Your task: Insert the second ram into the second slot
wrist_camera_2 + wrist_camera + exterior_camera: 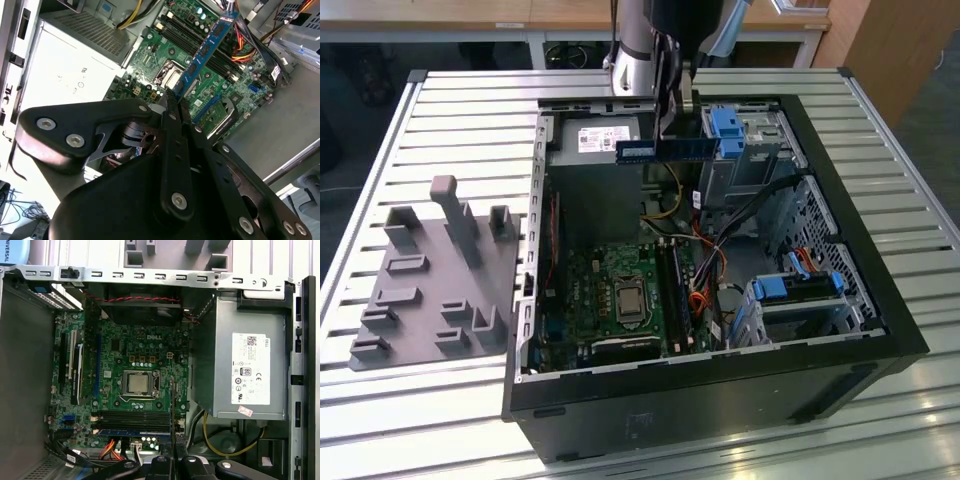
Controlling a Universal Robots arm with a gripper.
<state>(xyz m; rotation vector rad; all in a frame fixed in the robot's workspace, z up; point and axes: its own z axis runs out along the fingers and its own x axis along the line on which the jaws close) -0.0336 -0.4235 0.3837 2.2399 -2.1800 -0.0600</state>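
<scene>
Gripper (670,130) over open computer case (720,400) | jaws pinched tight on the second ram (660,151), held level, on edge | it hangs above the motherboard (605,265), well clear of the memory slots (135,416) | another blue module (134,431) sits seated there

1 arm (635,50) upright, claw (672,132) aimed down, prob. clamped tight.

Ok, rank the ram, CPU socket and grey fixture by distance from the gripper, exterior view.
1. Ram, clamped in the gripper above the case.
2. CPU socket, below on the motherboard.
3. Grey fixture, outside the case, on the exterior view's left.
</scene>
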